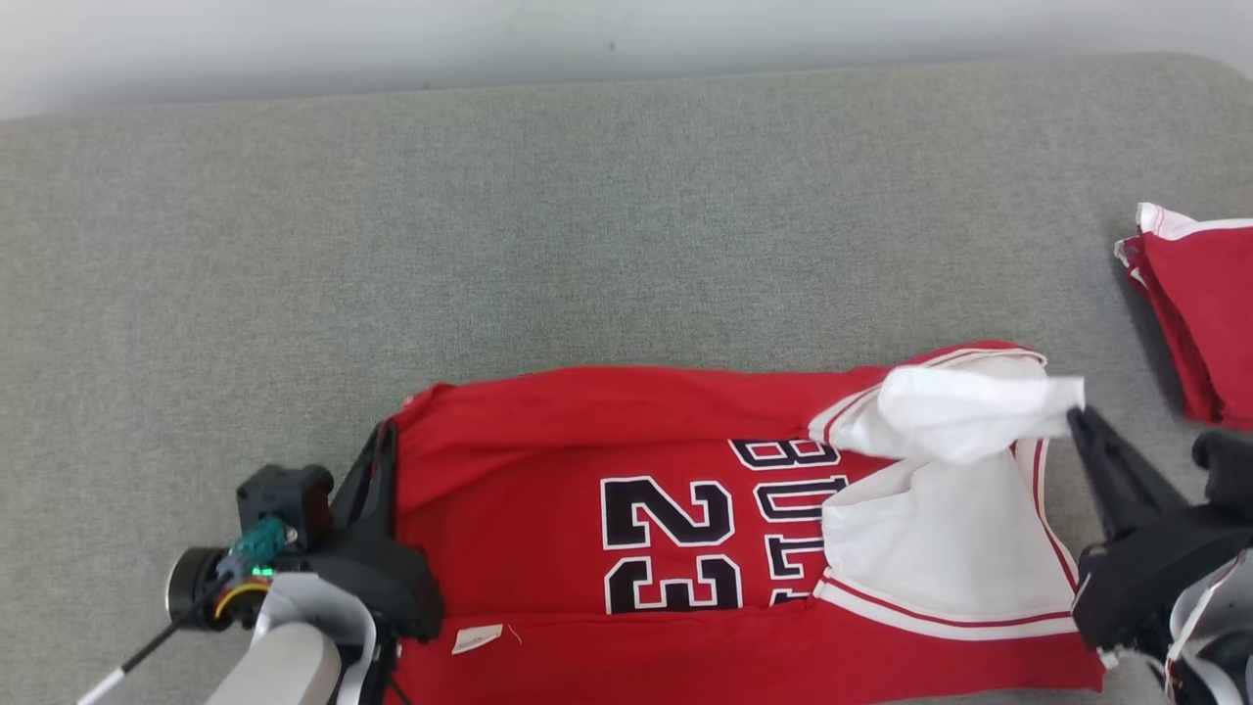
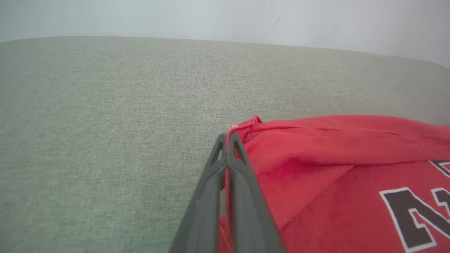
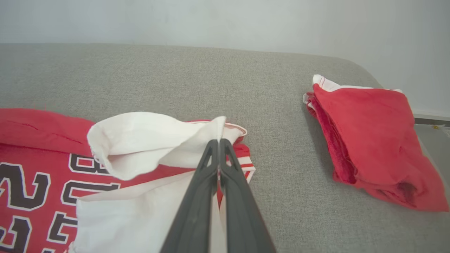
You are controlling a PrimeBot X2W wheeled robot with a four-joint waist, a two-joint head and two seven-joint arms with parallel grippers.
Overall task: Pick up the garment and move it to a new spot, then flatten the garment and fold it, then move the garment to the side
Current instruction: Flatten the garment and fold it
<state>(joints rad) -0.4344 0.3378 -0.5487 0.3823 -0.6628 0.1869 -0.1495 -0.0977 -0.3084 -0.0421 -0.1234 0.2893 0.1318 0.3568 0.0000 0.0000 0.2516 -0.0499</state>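
The red jersey (image 1: pixel 587 460), number 23 facing up, lies spread sideways on the grey cushion (image 1: pixel 587 215), near my edge of it, with its white flap (image 1: pixel 950 411) lifted and rumpled at the shoulder end. My left pincer (image 1: pixel 384 441) is clenched on the red corner at the hem end; in the left wrist view the cloth is nipped between its closed fingers (image 2: pixel 242 175). My right pincer (image 1: pixel 1077 419) is clenched on the tip of the white flap, which rises off the jersey.

I judge this to be the flatten-and-fold step, with the far long edge gripped at both ends. The next move calls for both arms to travel together, keeping that edge taut so it lands straight and the flap does not bunch. A second red garment (image 1: pixel 1199 313), already folded, sits well apart on my right.
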